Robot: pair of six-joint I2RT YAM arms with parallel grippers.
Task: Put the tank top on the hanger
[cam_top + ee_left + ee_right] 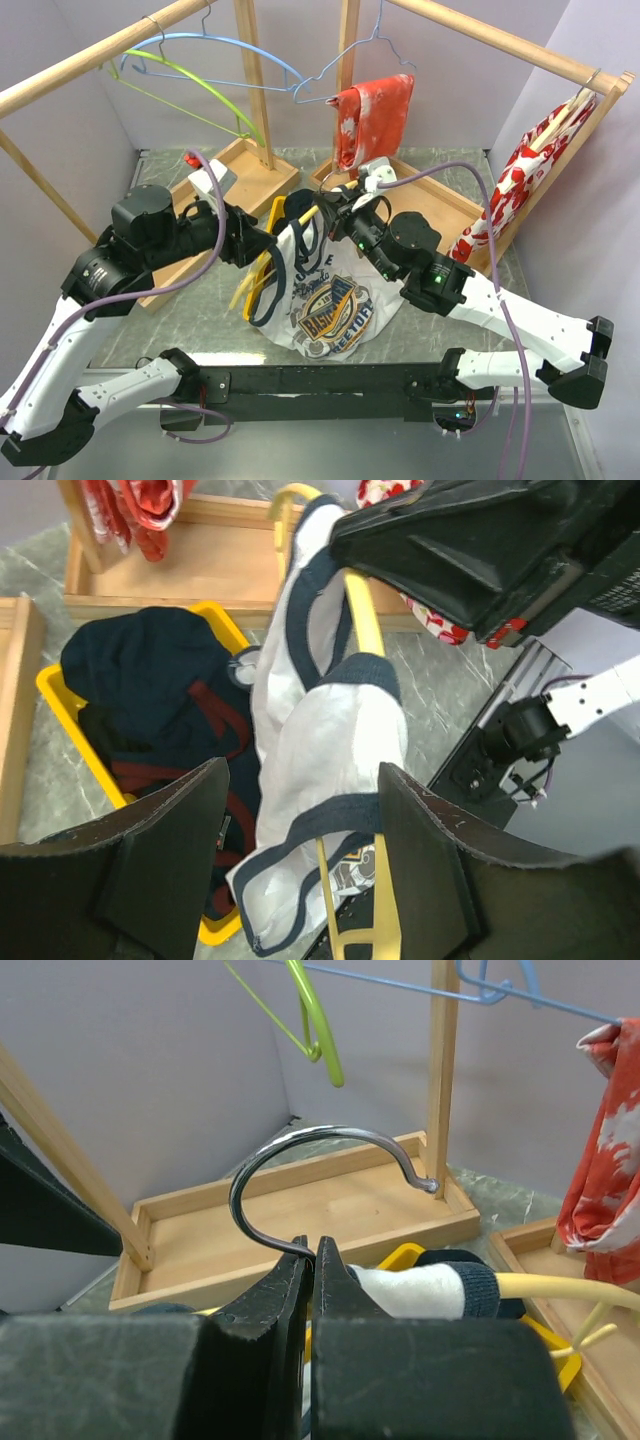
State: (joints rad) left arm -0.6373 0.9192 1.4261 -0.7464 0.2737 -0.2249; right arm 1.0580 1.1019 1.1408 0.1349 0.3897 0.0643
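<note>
The white tank top (335, 300) with navy trim and a graphic print hangs draped on the yellow hanger (258, 275), above the table's middle. My right gripper (335, 212) is shut on the hanger at the foot of its metal hook (300, 1145); in the right wrist view one white, navy-edged strap (415, 1290) sits over the yellow arm (560, 1288). My left gripper (302, 770) stands open around the other strap (335, 730) and the hanger arm (362, 620). The navy trim touches the right finger (430, 860); the left finger (165, 860) is apart from the cloth.
A yellow bin (70, 720) of dark clothes (150, 680) lies under the tank top. Two wooden base trays (255, 175) carry the rack posts. Lime-green (190, 85) and light-blue (230, 50) hangers and red floral garments (375, 115) hang from the rails.
</note>
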